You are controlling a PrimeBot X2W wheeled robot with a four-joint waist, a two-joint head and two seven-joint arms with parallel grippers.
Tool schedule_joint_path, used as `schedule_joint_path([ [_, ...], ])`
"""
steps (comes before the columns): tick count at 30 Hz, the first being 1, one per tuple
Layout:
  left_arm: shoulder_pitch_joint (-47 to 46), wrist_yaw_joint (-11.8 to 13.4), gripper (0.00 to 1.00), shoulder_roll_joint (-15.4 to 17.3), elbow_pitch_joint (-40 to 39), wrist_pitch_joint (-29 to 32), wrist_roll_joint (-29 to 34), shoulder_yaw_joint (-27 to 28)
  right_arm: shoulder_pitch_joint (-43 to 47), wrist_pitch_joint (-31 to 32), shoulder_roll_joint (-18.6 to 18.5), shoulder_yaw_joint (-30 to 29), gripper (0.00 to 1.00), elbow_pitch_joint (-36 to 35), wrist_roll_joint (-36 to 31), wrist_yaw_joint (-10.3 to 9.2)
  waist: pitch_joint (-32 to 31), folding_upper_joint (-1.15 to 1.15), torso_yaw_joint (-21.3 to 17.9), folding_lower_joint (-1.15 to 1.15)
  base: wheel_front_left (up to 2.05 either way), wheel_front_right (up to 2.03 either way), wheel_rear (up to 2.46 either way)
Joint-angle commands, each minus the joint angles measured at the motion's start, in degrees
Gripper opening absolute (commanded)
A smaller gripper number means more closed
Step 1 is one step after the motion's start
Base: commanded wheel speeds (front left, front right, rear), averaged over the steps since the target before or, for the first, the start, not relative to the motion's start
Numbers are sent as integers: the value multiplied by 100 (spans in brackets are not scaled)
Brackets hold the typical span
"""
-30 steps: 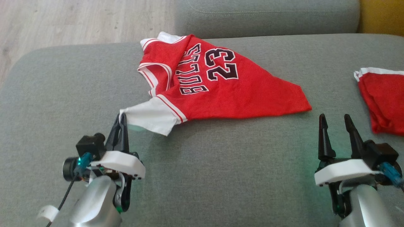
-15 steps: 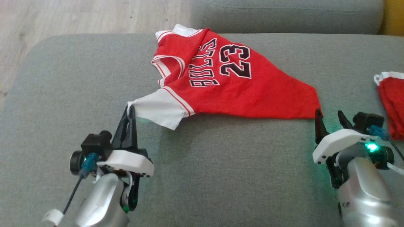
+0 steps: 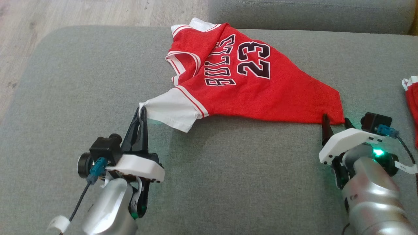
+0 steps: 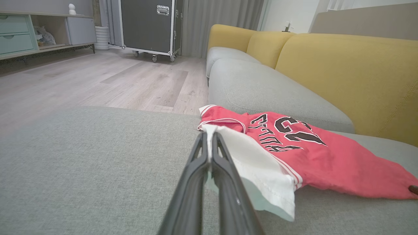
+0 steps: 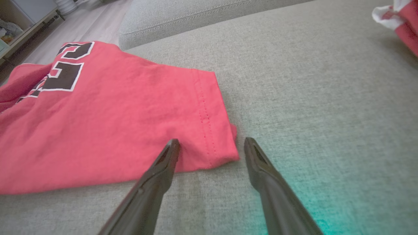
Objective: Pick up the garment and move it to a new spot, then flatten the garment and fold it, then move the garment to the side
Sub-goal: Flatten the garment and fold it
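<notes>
The garment (image 3: pixel 248 91) is a red jersey with white sleeves and black "BULLS 23" lettering, lying rumpled on the grey sofa seat (image 3: pixel 81 98). My left gripper (image 3: pixel 141 112) is shut on the tip of its white sleeve (image 3: pixel 169 111), which is pulled taut toward me; the pinch on the garment (image 4: pixel 294 156) shows at my left gripper (image 4: pixel 209 138) in the left wrist view. My right gripper (image 3: pixel 334 121) stands open at the jersey's near right hem corner (image 5: pixel 218 143). In the right wrist view my right gripper (image 5: pixel 212 145) has a finger on either side of that corner.
Another red and white cloth (image 3: pixel 412 101) lies at the right edge of the seat; it is also in the right wrist view as cloth (image 5: pixel 400 23). Wooden floor (image 3: pixel 81 13) lies beyond the seat's far left edge. A second grey cushion (image 3: pixel 310 14) sits behind.
The head camera has shifted, so the whole scene sits further right and higher. My right gripper has moved down to the jersey's hem corner. My left gripper keeps its hold on the sleeve.
</notes>
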Motion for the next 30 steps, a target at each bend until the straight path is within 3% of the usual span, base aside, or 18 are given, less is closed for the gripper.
schedule_joint_path([
  [1, -188, -16, 0, 57, -191, -71, 55, 216, -262, -121, -6, 122, 100, 41, 68, 19, 11, 0, -3, 0, 0, 0, 0],
  [10, -215, -48, 0, 3, -183, -71, 108, 229, -542, -423, -6, -61, 100, 596, -56, 19, 83, 0, -9, 0, 0, 0, 0],
  [11, -219, -51, 0, -2, -179, -71, 113, 232, -561, -438, -6, -85, 48, 625, -84, 19, 88, 0, -11, 0, 0, 0, 0],
  [12, -222, -53, 0, -7, -173, -71, 118, 236, -584, -450, -6, -95, 3, 655, -101, 19, 90, 0, -12, 0, 0, 0, 0],
  [22, -196, -119, 0, 30, -232, -71, -31, 564, -835, -714, -6, 800, 0, 651, 611, 19, -199, 0, -240, 0, 0, 0, 0],
  [30, -631, -293, 0, 262, -632, -31, -359, 1022, -499, -729, -6, 1842, 0, -1486, 1414, 19, -760, 0, -568, 0, 0, 0, 0],
])
